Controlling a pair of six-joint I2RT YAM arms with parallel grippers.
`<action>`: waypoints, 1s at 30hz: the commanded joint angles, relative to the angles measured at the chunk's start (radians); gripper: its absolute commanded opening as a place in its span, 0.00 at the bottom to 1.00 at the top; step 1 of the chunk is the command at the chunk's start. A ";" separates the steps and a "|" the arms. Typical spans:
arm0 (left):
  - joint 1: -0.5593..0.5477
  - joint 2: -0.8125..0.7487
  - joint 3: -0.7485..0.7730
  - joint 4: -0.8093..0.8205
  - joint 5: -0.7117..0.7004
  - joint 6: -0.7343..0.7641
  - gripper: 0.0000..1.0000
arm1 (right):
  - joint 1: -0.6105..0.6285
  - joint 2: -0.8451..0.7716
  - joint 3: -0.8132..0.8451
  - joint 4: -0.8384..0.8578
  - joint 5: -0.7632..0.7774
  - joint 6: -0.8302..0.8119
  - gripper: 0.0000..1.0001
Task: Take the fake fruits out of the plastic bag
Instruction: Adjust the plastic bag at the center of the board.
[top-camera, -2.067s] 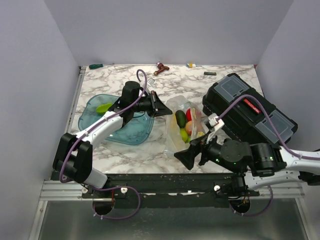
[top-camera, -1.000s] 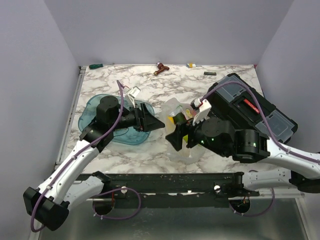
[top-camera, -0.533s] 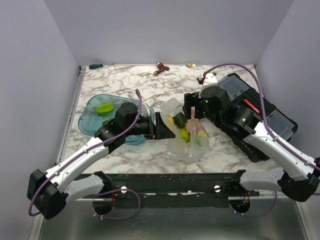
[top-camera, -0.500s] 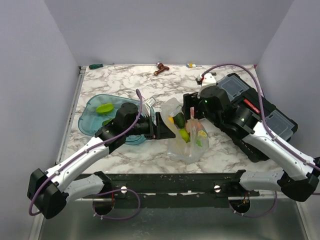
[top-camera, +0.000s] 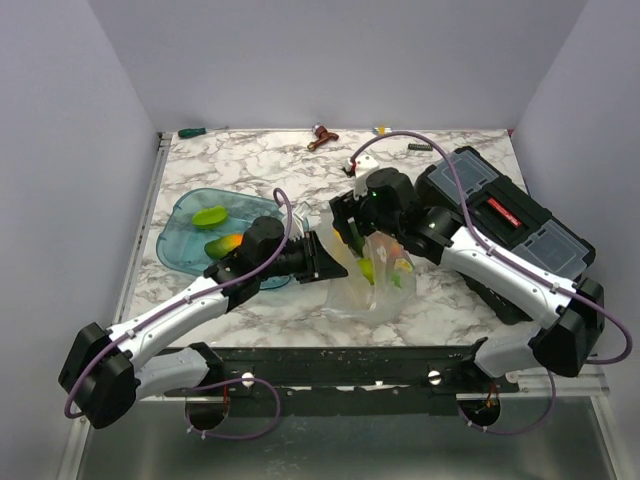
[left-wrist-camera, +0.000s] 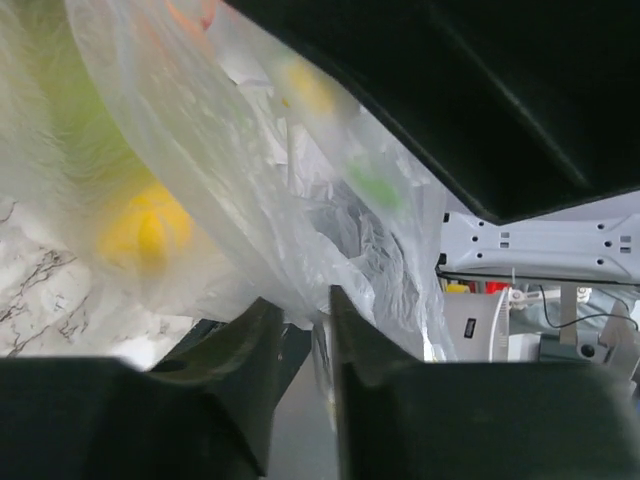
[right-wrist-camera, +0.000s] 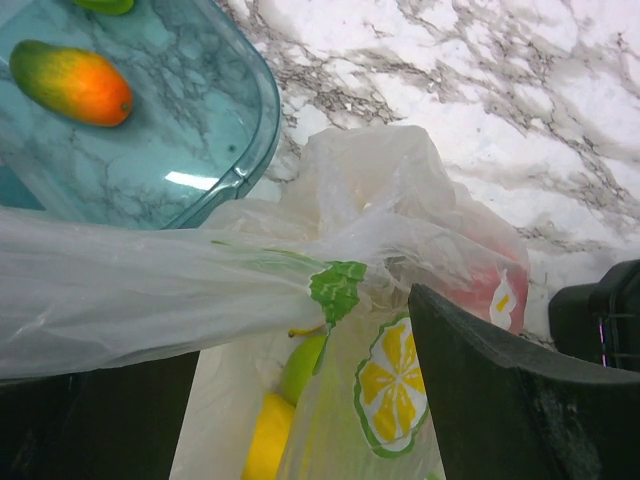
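The plastic bag (top-camera: 378, 282) lies crumpled on the marble table, right of the teal tray (top-camera: 180, 250). Fake fruits show through its film: a green one (right-wrist-camera: 305, 365), a yellow one (right-wrist-camera: 262, 442) and a red one (right-wrist-camera: 478, 282). My left gripper (top-camera: 335, 262) is at the bag's left edge; in the left wrist view its fingers (left-wrist-camera: 372, 372) stand close together with a fold of the bag (left-wrist-camera: 200, 150) pinched between them. My right gripper (right-wrist-camera: 300, 400) hangs over the bag's far side, open wide, with the film bulging between its fingers. Two more fruits lie in the tray: a green one (top-camera: 210, 215) and an orange-green one (top-camera: 222, 245).
A black toolbox (top-camera: 510, 225) fills the right side of the table, close behind the right arm. A green-handled screwdriver (top-camera: 192, 131), a brown object (top-camera: 322, 136) and small parts (top-camera: 418, 147) lie along the far edge.
My left gripper pushed right to the bag's edge and closed its jaws on the film. The right arm reached forward, over the bag's far side, its jaws still wide.
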 joint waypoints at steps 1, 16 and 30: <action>-0.014 0.002 -0.027 0.063 -0.043 -0.013 0.17 | -0.022 0.025 0.043 0.085 0.032 -0.050 0.85; -0.127 -0.093 -0.139 0.104 -0.181 0.026 0.00 | -0.191 0.231 0.270 0.106 -0.015 0.068 0.17; -0.204 -0.148 -0.106 0.039 -0.315 0.056 0.00 | -0.276 0.372 0.541 -0.305 -0.206 0.095 0.57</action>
